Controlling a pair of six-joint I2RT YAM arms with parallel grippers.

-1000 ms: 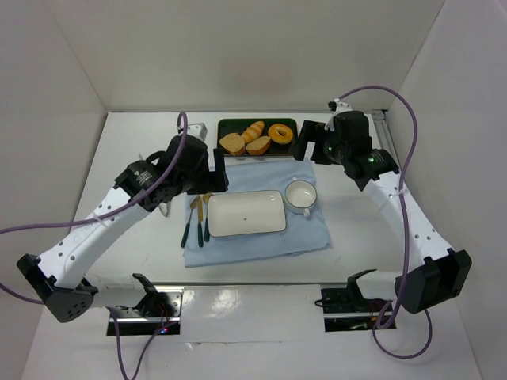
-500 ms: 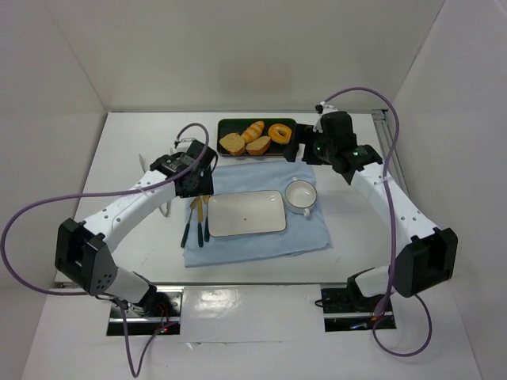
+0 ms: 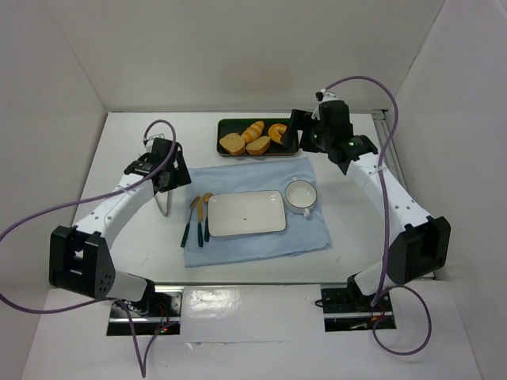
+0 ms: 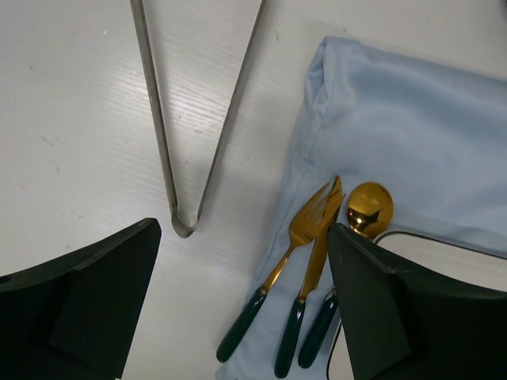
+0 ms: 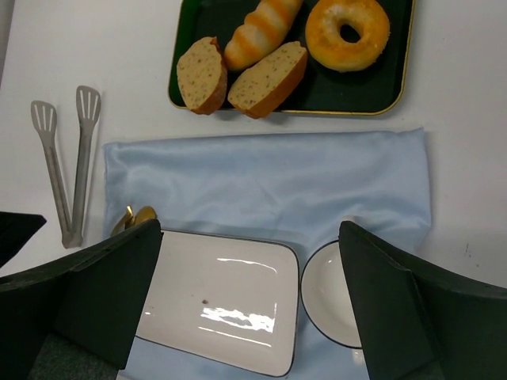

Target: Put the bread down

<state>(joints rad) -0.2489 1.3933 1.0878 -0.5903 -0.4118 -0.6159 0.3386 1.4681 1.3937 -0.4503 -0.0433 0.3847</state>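
Note:
The bread (image 5: 200,75) is a round golden-brown slice with a dark crust. It lies at the left end of the dark green tray (image 5: 360,91), and shows in the top view (image 3: 231,143). My right gripper (image 5: 249,309) is open and empty, high above the table; in the top view it (image 3: 295,134) hovers at the tray's right end. My left gripper (image 4: 245,317) is open and empty, above the table left of the blue cloth (image 4: 412,119), near the metal tongs (image 4: 162,134). In the top view it (image 3: 162,176) is just behind the tongs (image 3: 165,203).
On the tray (image 3: 226,125) also lie a ridged roll (image 5: 257,32), a cut loaf piece (image 5: 268,79) and a doughnut (image 5: 347,33). On the cloth (image 3: 261,176) are the plate (image 3: 246,213), a white cup (image 3: 301,195) and gold cutlery (image 3: 198,218). White walls stand around.
My left arm has swung left, off the cloth's corner, to above the tongs. My right gripper has moved left and back, to the tray's right end. The food has not moved.

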